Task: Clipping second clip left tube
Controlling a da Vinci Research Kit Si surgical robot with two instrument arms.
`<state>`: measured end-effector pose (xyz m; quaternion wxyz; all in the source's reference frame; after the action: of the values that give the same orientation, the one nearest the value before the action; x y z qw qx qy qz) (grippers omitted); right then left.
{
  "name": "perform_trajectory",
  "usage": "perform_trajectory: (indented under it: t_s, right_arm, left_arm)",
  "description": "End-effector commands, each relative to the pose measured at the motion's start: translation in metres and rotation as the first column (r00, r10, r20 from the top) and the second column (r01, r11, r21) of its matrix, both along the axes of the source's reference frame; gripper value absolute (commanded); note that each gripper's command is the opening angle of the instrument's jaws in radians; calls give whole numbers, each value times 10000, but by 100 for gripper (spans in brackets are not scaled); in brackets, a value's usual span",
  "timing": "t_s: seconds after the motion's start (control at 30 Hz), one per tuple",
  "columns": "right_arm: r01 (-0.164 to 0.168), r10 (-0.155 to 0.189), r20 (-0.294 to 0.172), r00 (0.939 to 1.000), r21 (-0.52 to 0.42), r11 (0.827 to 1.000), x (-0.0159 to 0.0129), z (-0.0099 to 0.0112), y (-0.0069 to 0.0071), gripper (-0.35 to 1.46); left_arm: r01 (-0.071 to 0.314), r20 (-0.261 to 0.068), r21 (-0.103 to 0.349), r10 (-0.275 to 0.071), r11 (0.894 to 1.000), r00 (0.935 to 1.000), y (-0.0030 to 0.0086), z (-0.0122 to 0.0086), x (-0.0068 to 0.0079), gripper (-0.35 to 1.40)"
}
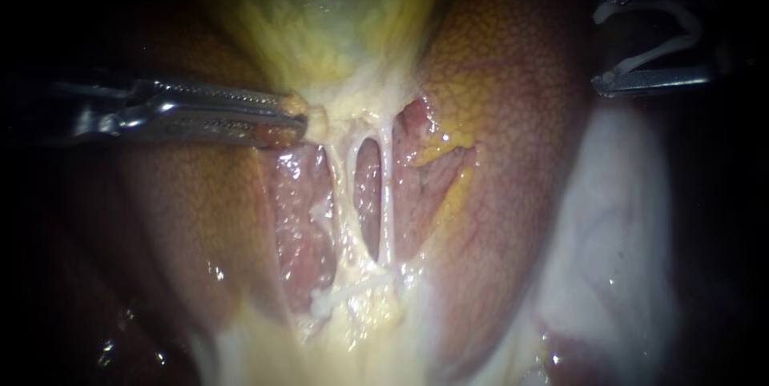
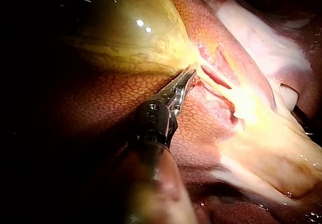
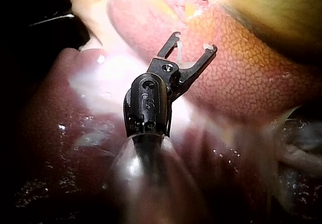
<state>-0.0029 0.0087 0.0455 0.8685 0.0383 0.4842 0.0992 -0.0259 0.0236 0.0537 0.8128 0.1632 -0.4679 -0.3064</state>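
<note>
Right instrument (image 3: 195, 41) fills the near field of its own wrist view. Jaws spread wide, with a white clip (image 3: 177, 46) seated along their inner faces and touching both, so I'm carrying the clip uncrushed. The jaws hang over liver (image 1: 513, 74) surface. I can't judge the clearance from that view.

Endoscope view puts my right instrument at the upper right edge of frame, jaw mouth facing left. It's well apart from the tubes, with only lit liver between.

Left instrument (image 1: 303, 119) enters from the left edge, upper-middle height, lying almost level. Jaws are clamped on a yellowish nub of gallbladder (image 1: 336, 26) tissue at its narrow lower end, just above frame centre. The left wrist view agrees: the tips pinch the edge where the green-yellow sac meets the pale strands.

Left tube (image 1: 335, 182) runs from just beside my left instrument tips down to pale fat at lower centre, slanting slightly right. Right tube (image 1: 387, 194) stands just beside it, near vertical. They converge at top and bottom. Through the middle they're apart, and a narrow slot (image 1: 368, 194) between them shows red tissue.

The left edge of the left tube borders raw red tissue. Room is tight there, with my left jaws close above. Beyond the right tube is another raw patch, then smooth liver. Further right, a pale sheet of tissue (image 1: 617, 218) covers the frame below my right instrument.
</note>
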Motion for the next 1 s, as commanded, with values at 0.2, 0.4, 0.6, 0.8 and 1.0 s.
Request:
perform_trajectory:
  t_s: [0.2, 0.4, 0.6, 0.8, 1.0]
  right_arm:
    - [0, 0, 0, 10000, 1, 10000, 0, 0, 0, 50]
    - [-1, 1, 1, 10000, 0, 10000, 0, 0, 0, 50]
    - [-8, 8, 5, 10000, 2, 10000, 1, 0, 1, 50]
    - [93, -92, -117, 9999, 63, 9999, 3, 0, 0, 50]
    - [610, -566, -829, 9949, 508, 9968, 14, -3, -6, 50]
  left_arm:
    - [-56, 48, 80, 55, 10000, 10000, 6, -12, 9, -35]
    - [196, -59, 72, -196, 9998, 9998, 21, -46, 39, -35]
    - [560, 42, 32, -560, 9984, 9984, 32, -77, 63, -35]
    - [636, 93, 42, -636, 9980, 9979, 34, -85, 65, -35]
    - [641, 90, 39, -641, 9979, 9979, 34, -85, 64, -35]
